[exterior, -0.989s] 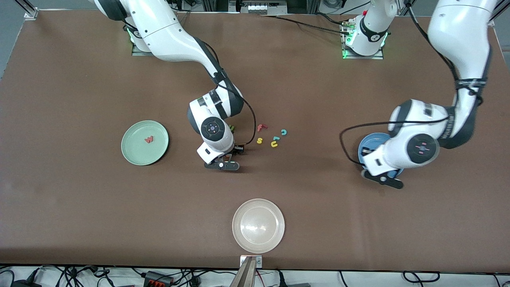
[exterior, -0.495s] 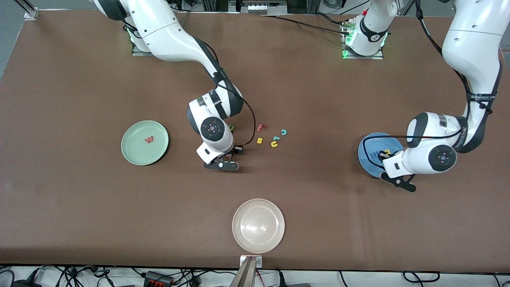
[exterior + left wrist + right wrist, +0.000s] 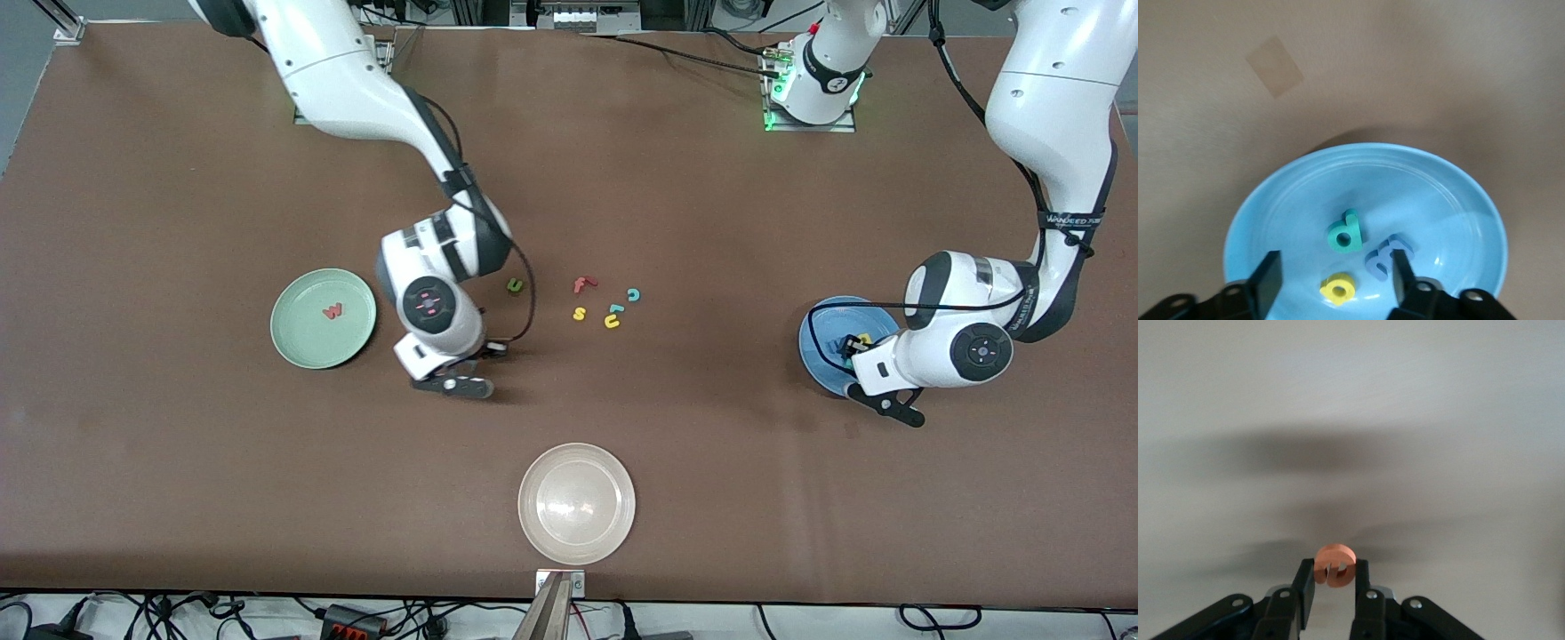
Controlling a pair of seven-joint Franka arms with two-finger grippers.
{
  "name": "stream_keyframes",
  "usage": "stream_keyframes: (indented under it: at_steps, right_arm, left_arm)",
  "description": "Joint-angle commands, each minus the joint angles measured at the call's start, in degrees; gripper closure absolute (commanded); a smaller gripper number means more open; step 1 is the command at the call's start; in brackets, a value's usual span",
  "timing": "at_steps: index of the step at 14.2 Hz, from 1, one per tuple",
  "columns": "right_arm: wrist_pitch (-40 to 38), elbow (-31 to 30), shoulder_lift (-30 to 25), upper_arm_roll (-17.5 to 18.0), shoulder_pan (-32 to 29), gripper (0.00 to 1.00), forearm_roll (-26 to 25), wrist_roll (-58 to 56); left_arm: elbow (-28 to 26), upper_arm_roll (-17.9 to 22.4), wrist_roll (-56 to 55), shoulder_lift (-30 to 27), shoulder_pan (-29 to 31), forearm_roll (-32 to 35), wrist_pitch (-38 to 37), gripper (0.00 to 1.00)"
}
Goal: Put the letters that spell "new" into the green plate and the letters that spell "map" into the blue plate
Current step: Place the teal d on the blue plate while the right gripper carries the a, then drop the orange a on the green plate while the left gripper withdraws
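A brown table (image 3: pixel 178 462) fills the scene, cables along its near edge. Three plates: nearest the camera a whitish plate (image 3: pixel 577 503); farther, the green plate (image 3: pixel 323 318) with one w (image 3: pixel 332 311), and the blue plate (image 3: pixel 1365 220) with three letters: a (image 3: pixel 1337 288), m (image 3: pixel 1383 256), p (image 3: pixel 1345 233). Six letters (image 3: pixel 607 304) lie loose between those plates. The left gripper (image 3: pixel 1335 285) is spread above the blue plate. The right gripper (image 3: pixel 1333 581) pinches the orange e (image 3: pixel 1335 564) beside the green plate.

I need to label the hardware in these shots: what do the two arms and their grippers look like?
Both arms are glossy white with dark grey joint bands and a black cable along each. The left gripper and right gripper have black fingers. Bases glow green.
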Motion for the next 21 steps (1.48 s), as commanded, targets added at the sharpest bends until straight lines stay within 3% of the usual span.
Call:
stream_keyframes:
  at_steps: [1,5,9,12,14,19,20,21]
  right_arm:
    - [-0.5,-11.3,-7.9,-3.8,0.3,0.90,-1.0,-2.4]
    - [-0.7,-22.9,-16.0,-9.8,-0.3,0.90,-1.4,-9.9]
    - [-2.6,-28.2,-19.5,-10.7,-0.3,0.89,-1.4,-10.9]
    - [-1.8,-30.8,-18.9,-10.6,-0.3,0.88,-1.4,-11.1]
    - [-1.1,-31.1,-17.8,-10.7,-0.5,0.88,-1.4,-11.2]
    - [0.6,-31.1,-16.1,-10.7,-0.8,0.87,-1.4,-11.7]
    - [0.6,-31.0,-15.8,-10.7,-0.8,0.83,-1.5,-11.7]
    - [0.9,-30.9,-15.8,-10.7,-0.8,0.67,-1.4,-11.7]
  left_arm:
    - [3.3,-0.7,0.4,-4.3,-1.6,1.2,-7.9,0.00]
    - [10.1,-1.2,0.1,-9.4,-4.3,0.3,-18.9,0.00]
    - [25.0,-3.3,-1.2,-9.6,-4.6,0.2,-34.7,0.00]
    - [28.7,-2.0,-4.1,-11.4,-4.1,-5.2,-36.2,0.00]
    - [27.1,3.9,-13.7,-15.5,-6.5,-9.6,-33.2,0.00]
    - [9.6,16.7,-17.5,-33.0,-15.7,-16.8,-28.8,0.00]
    - [4.5,17.4,-17.4,-37.6,-16.1,-17.6,-26.5,0.00]
    - [0.8,17.4,-17.1,-40.4,-15.9,-17.5,-24.9,0.00]
